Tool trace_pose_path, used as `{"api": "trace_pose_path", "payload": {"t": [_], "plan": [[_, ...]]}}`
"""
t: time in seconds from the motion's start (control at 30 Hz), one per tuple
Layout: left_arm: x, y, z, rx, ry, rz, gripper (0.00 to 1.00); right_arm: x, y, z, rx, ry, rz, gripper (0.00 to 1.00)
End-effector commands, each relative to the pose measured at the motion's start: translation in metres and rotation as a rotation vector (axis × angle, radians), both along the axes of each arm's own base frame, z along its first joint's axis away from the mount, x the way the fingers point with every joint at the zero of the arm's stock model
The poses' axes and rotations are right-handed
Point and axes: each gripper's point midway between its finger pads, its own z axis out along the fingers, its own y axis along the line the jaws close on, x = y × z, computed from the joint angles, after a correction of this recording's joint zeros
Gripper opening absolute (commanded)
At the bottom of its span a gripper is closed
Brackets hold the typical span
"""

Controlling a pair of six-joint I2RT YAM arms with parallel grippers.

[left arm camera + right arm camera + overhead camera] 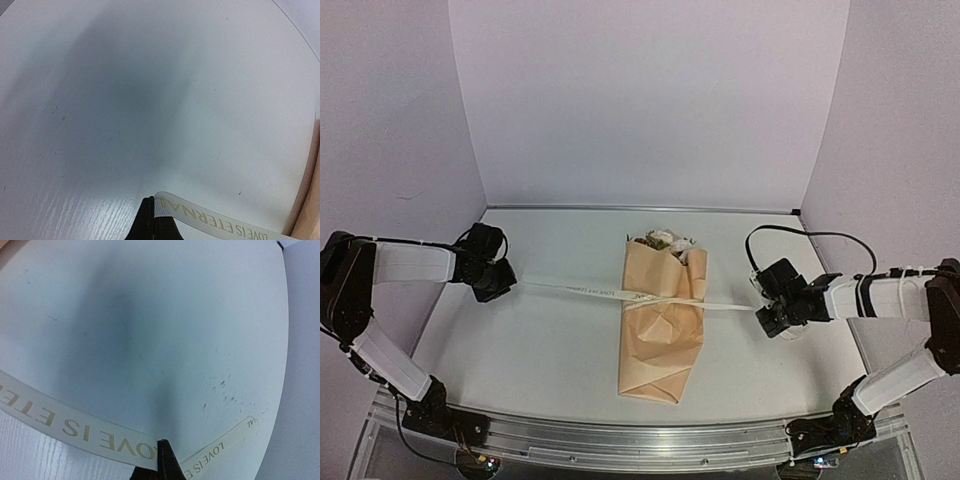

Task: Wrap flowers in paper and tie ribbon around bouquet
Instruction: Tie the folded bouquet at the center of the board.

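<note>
Two black-and-white robot arms reach in from the near edge of a white table, one toward each side edge. Between them they stretch a narrow cream-white fabric ribbon with gold printed lettering.

The left pincer, close to the left edge, is pressed together on one end of the ribbon. The right pincer, toward the right edge, is pressed together on the other end. Each wrist view shows dark fingertips clamping the lettered strip just above the bare table.

At the table's middle lies the bouquet, a cone of light tan kraft paper. It holds dried-looking cream and pink flowers with green leaves, which peek out of the wide end. Its long axis runs from the far edge to the near edge, with the flower heads toward the far edge.

The ribbon runs left to right across the cone's upper part, at right angles to that axis. It seems to cross over itself on the front, but whether a knot has formed cannot be told. The bouquet lies inward from both pincers, nearer the right one. Tightening probably means drawing both ends outward, toward the side edges.
</note>
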Motion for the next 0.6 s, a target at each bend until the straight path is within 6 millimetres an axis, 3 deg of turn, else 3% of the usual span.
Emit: {"api": "trace_pose_path", "payload": {"t": [0.0, 0.1, 0.37, 0.57], "plan": [[0.005, 0.017, -0.003, -0.109, -0.012, 0.094, 0.00, -0.015, -0.022, 0.016, 0.076, 0.123, -0.243, 0.00], [0.011, 0.040, -0.011, -0.239, 0.006, 0.182, 0.00, -0.013, -0.030, 0.017, 0.217, 0.138, -0.416, 0.00], [0.019, 0.142, -0.015, -0.467, -0.024, 0.527, 0.00, -0.001, -0.076, 0.026, 0.535, 0.082, -0.883, 0.00], [0.020, 0.189, -0.023, -0.529, -0.031, 0.661, 0.00, 0.001, -0.099, 0.027, 0.598, 0.060, -1.021, 0.00]]}}
